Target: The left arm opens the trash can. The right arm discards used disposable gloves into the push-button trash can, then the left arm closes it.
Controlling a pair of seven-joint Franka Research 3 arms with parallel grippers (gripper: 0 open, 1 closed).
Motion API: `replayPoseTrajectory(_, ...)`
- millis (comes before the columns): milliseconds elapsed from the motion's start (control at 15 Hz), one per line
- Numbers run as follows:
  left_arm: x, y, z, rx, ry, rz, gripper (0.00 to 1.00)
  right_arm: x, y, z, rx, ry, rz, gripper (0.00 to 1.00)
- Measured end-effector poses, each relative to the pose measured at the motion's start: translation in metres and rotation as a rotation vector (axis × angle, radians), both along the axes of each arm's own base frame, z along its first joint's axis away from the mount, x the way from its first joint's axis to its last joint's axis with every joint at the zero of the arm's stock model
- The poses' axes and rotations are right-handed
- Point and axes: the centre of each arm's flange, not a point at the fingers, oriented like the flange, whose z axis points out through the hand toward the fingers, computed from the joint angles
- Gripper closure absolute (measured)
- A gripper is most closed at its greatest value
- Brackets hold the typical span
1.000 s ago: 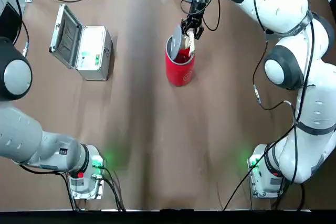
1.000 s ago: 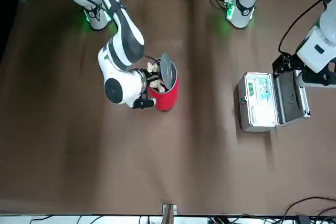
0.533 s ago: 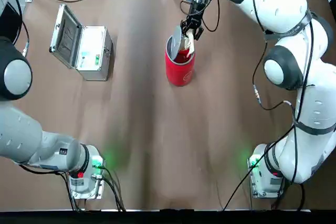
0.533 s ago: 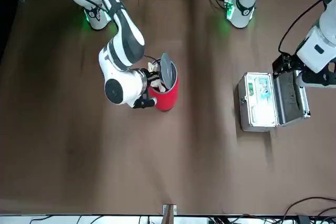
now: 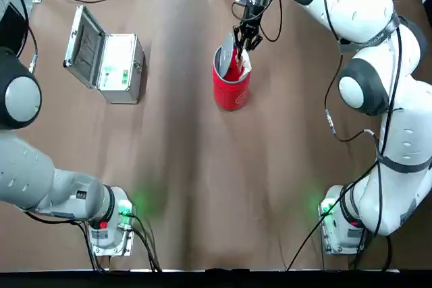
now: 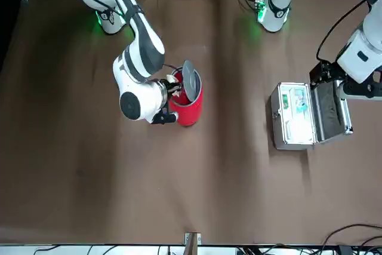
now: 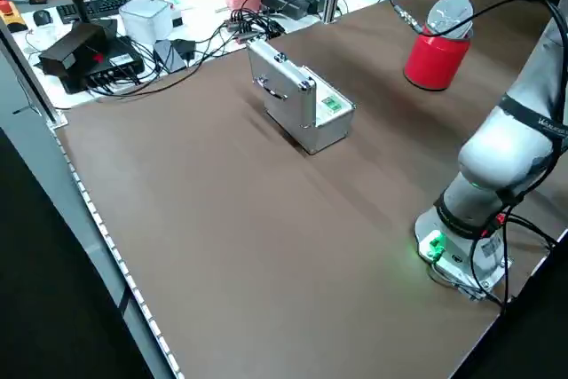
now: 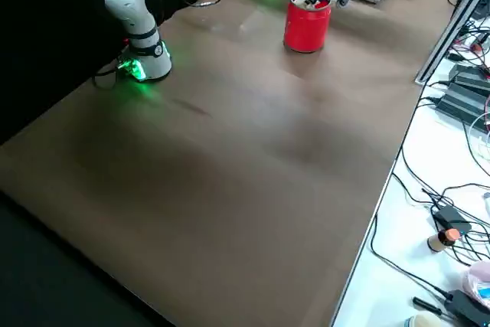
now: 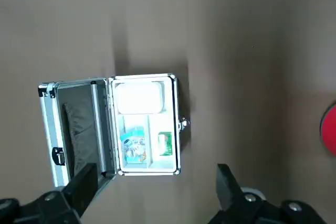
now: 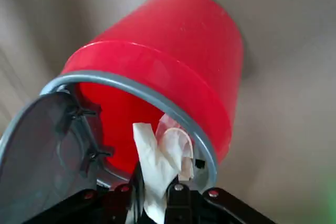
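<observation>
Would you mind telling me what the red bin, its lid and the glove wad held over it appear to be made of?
The trash can looks like smooth, glossy red plastic or painted metal; its sheen leaves that open. Its lid, flipped upright, seems grey translucent plastic with a grey rim. The disposable gloves, pinched by the right claw, look like thin, matte cream film, creased and limp.

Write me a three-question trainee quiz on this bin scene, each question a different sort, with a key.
1. True or false: the bin's lid is shut.
2. The right pincer grips: A) the gloves B) the silver case C) nothing.
3. Fill in: the left pincer hangs above the open ____.

Key: 1 false; 2 A; 3 case.
</observation>
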Motion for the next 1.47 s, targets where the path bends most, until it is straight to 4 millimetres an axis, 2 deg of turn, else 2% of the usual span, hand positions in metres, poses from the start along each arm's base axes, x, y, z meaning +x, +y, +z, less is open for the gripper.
replayPoseTrajectory(333,0.0,-0.001,-0.001,0.0,0.001,-0.001,0.0,0.0,0.0,0.0,0.001,0.001,-0.002,0.74)
replayPoseTrajectory(400,0.001,-0.002,-0.004,0.001,0.007,-0.004,0.0,0.002,-0.002,0.0,0.001,0.001,-0.005,0.58)
replayPoseTrajectory(533,0.002,-0.004,-0.008,0.002,0.019,-0.007,0.0,0.004,-0.005,0.0,0.002,0.001,-0.01,0.4)
replayPoseTrajectory(600,0.003,-0.004,-0.009,0.002,0.022,-0.008,0.0,0.004,-0.005,0.001,0.004,0.001,-0.011,0.33)
replayPoseTrajectory(933,0.002,-0.009,-0.014,-0.014,0.044,-0.012,0.01,0.012,-0.01,0.013,0.016,-0.021,-0.024,0.32)
replayPoseTrajectory(1000,0.001,-0.011,-0.014,-0.035,0.049,-0.013,0.07,0.016,-0.014,0.019,0.021,-0.029,-0.03,0.31)
replayPoseTrajectory(1267,-0.002,-0.02,-0.015,-0.108,0.079,-0.001,0.47,0.024,-0.032,0.051,0.035,-0.028,-0.026,0.29)
replayPoseTrajectory(1400,-0.007,-0.029,-0.013,-0.166,0.107,0.009,0.65,0.031,-0.048,0.069,0.039,-0.027,-0.032,0.29)
replayPoseTrajectory(1467,-0.009,-0.038,-0.013,-0.19,0.116,0.009,0.74,0.039,-0.063,0.075,0.039,-0.029,-0.05,0.29)
